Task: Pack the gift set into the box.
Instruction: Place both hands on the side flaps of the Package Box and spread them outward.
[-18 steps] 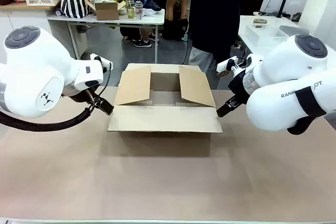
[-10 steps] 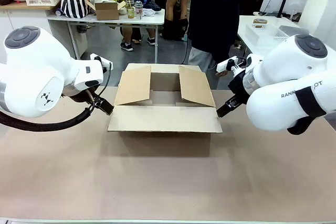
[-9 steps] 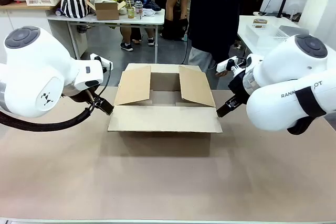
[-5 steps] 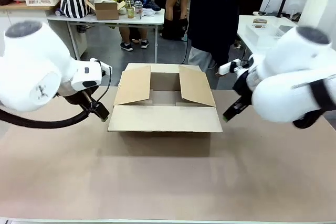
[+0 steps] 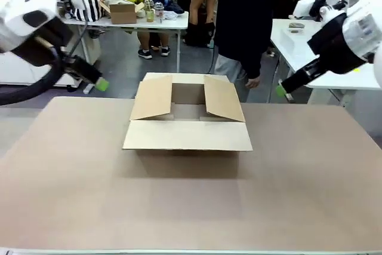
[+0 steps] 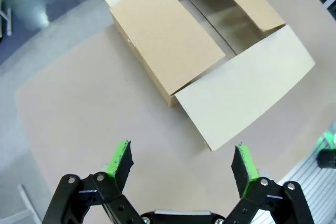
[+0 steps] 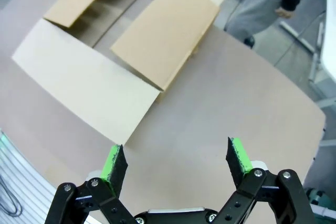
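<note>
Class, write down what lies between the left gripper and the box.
The stretch is bare. In the left wrist view, plain table runs from below the left gripper to the box, with nothing lying on it.

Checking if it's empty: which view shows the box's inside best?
Left wrist view: it looks down into the box between its flaps. Right wrist view shows less floor; front view mostly the far wall.
</note>
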